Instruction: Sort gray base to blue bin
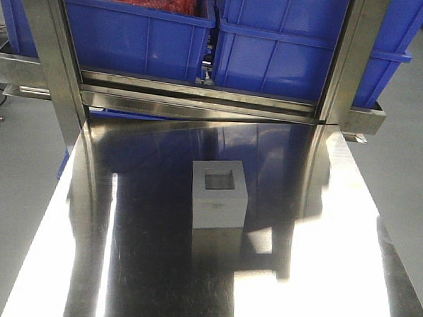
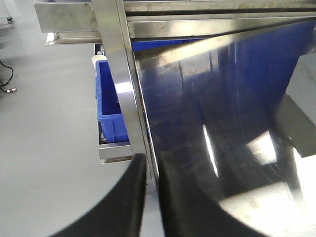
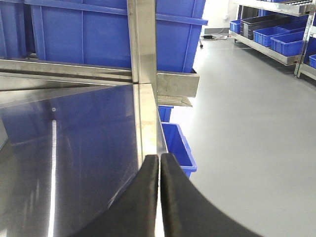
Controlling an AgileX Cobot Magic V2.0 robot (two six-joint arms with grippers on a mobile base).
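Observation:
The gray base (image 1: pixel 219 194) is a pale cube with a dark square recess on top, standing mid-table in the front view. A sliver of it shows at the left edge of the right wrist view. The blue bin (image 1: pixel 295 49) stands on the raised rack behind the table, at the right, and shows in the right wrist view (image 3: pixel 98 34). No arm shows in the front view. My left gripper (image 2: pixel 152 167) hangs over the table's left edge, its fingers almost together with nothing between them. My right gripper (image 3: pixel 159 159) hangs over the table's right edge, shut and empty.
A second blue bin (image 1: pixel 133 26) with red material stands left of the first. Two steel posts (image 1: pixel 50 58) (image 1: pixel 351 59) rise at the table's back corners. Smaller blue bins sit low beside the table (image 2: pixel 111 98) (image 3: pixel 177 145). Shelving (image 3: pixel 276 34) stands far right.

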